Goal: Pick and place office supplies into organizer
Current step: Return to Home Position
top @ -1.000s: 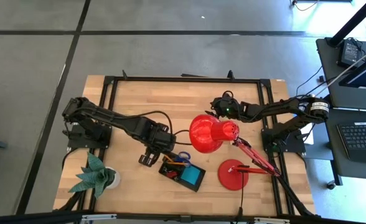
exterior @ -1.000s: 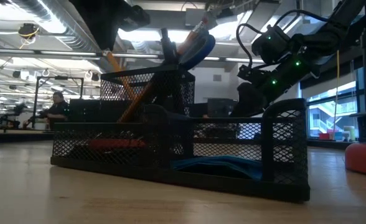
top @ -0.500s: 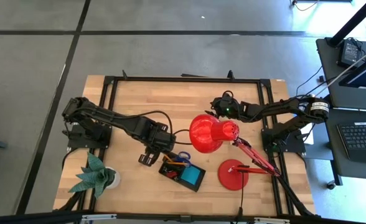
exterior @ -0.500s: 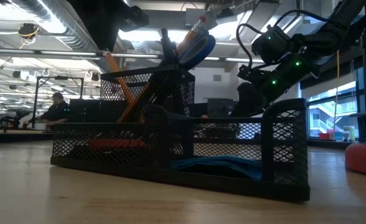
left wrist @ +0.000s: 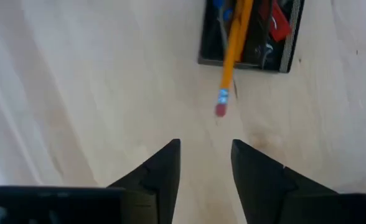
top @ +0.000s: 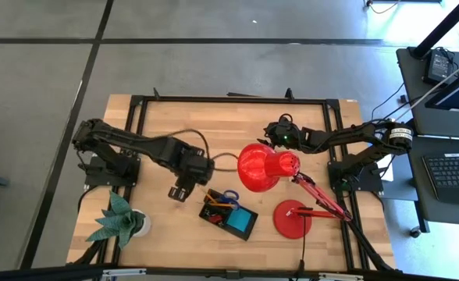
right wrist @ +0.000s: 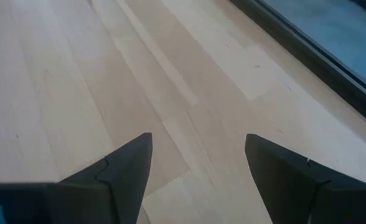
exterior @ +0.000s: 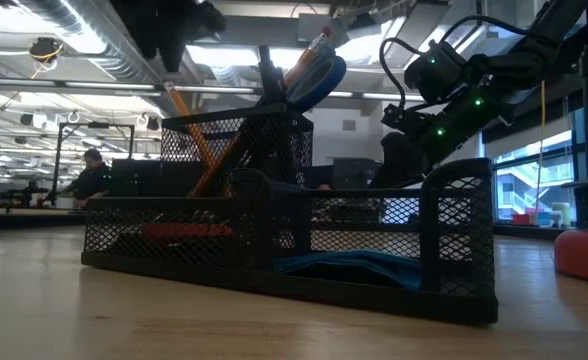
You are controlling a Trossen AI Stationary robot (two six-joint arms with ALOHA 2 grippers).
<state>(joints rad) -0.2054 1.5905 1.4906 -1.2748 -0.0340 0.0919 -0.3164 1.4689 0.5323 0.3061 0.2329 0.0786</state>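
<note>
- The left gripper (top: 181, 190) hangs above the pale wooden tabletop (top: 229, 125), its two dark fingers parted by a moderate gap with nothing between them. A green paper plant (top: 120, 221) stands off to its outer side.
- Just ahead of this gripper lies the low black mesh organizer (exterior: 444, 240). The orange wooden pencil (left wrist: 235, 43) rests in it with its long axis pointing nearly straight back at the gap between the fingers, and its pink eraser end overhangs the near wall.
- A blue square sticky-note pad (top: 242, 222) and blue-handled scissors (top: 230, 197) also sit in the organizer, farther from the gripper.
- I see no loose supplies on the tabletop, so the pencil step looks done. The left arm is the nearer one, and clearing the eraser end is probably what matters.
- Beyond the big red desk lamp (top: 265, 167), the right gripper (top: 276, 134) waits partly open and empty above bare wood.
</note>
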